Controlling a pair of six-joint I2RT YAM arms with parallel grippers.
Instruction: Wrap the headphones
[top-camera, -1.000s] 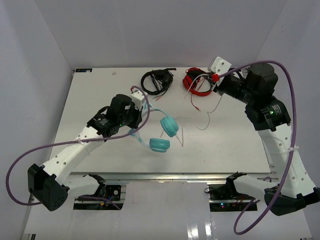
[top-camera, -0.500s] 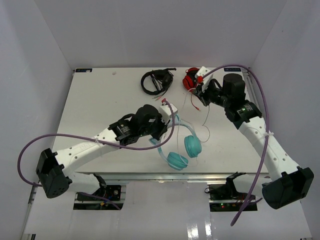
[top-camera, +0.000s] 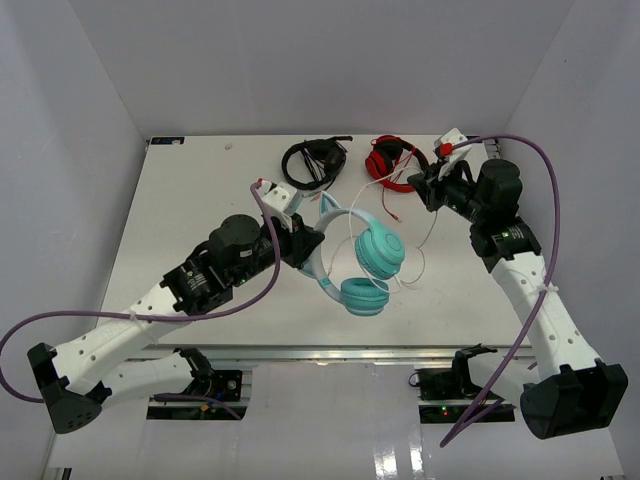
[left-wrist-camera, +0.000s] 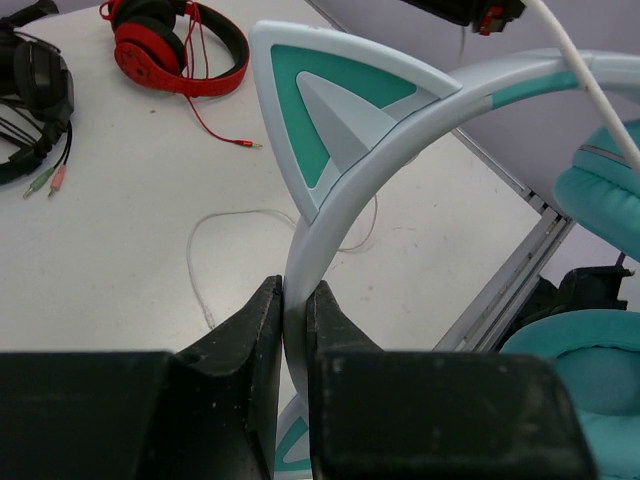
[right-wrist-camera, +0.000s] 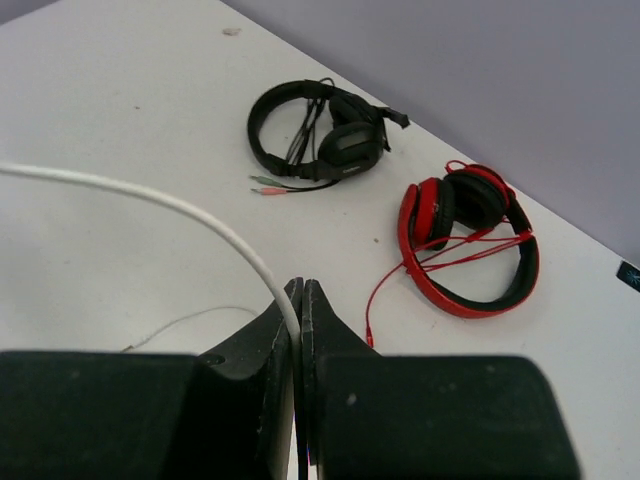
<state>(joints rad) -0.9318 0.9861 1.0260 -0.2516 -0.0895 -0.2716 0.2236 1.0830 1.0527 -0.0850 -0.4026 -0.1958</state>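
White desk (top-camera: 190, 180) from above: your left pincer (top-camera: 303, 243) clamps the headphones (top-camera: 378, 252) by the headband, cups just beyond its tips. Left wrist shows the same grip. Right wrist: your right pincer (right-wrist-camera: 300, 292) is clenched on the white cable (right-wrist-camera: 150, 195), red headphones (right-wrist-camera: 428, 212) lying beyond it.

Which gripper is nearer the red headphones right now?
Right. The right gripper, shut on the white cable, is just beside the red headphones, to their right in the top view. The left gripper is farther, mid-table, clamping the teal headband.
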